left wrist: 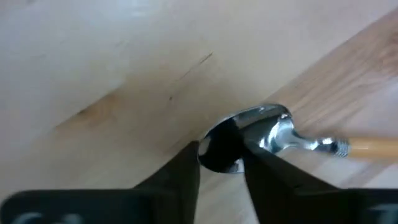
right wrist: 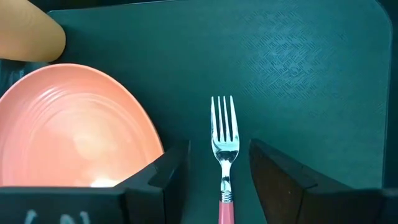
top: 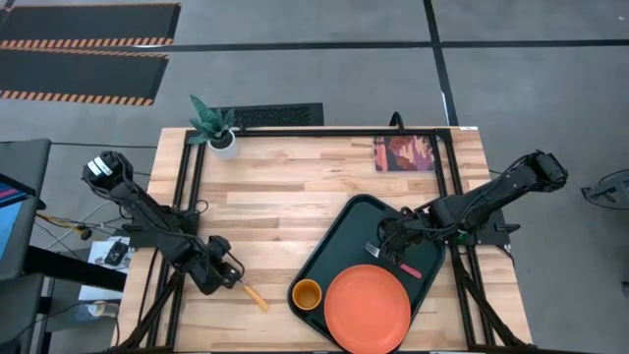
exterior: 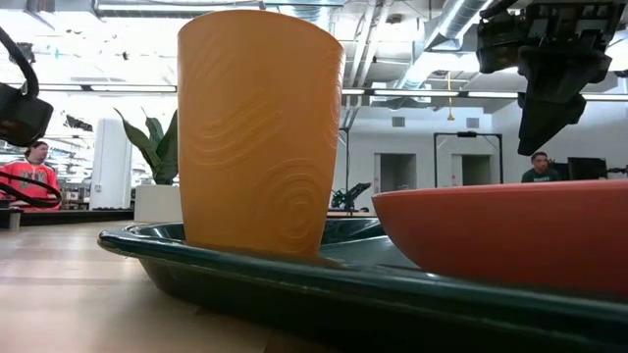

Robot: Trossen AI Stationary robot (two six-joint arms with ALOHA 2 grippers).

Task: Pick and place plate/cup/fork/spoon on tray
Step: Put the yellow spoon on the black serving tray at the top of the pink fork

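The dark green tray (top: 346, 228) lies on the right half of the table. The orange plate (top: 367, 310) and the orange-yellow cup (top: 307, 294) stand on its near end. The pink-handled fork (right wrist: 224, 143) lies flat on the tray beside the plate. My right gripper (right wrist: 219, 149) is open above the tray, with one finger on either side of the fork's neck and clear of it. The low view shows it raised (exterior: 549, 69). My left gripper (top: 234, 275) is down at the table near its front left, closing on the spoon (left wrist: 273, 134). The spoon's yellow handle (top: 254, 295) points toward the tray. My left gripper is closing its two fingers on the spoon's silver bowl (left wrist: 239, 134), one on each side of the bowl. The fingers come from above, slanting down toward the table. The neck and yellow handle (left wrist: 373, 146) stick out sideways past the fingers, low over the wood. Whether the spoon is lifted, I cannot tell.
A white pot with a green plant (top: 221, 133) stands at the table's far left. A reddish-brown picture card (top: 405, 153) lies at the far right. Bare wood (top: 285, 206) lies between the left arm and the tray. People show in the room behind.
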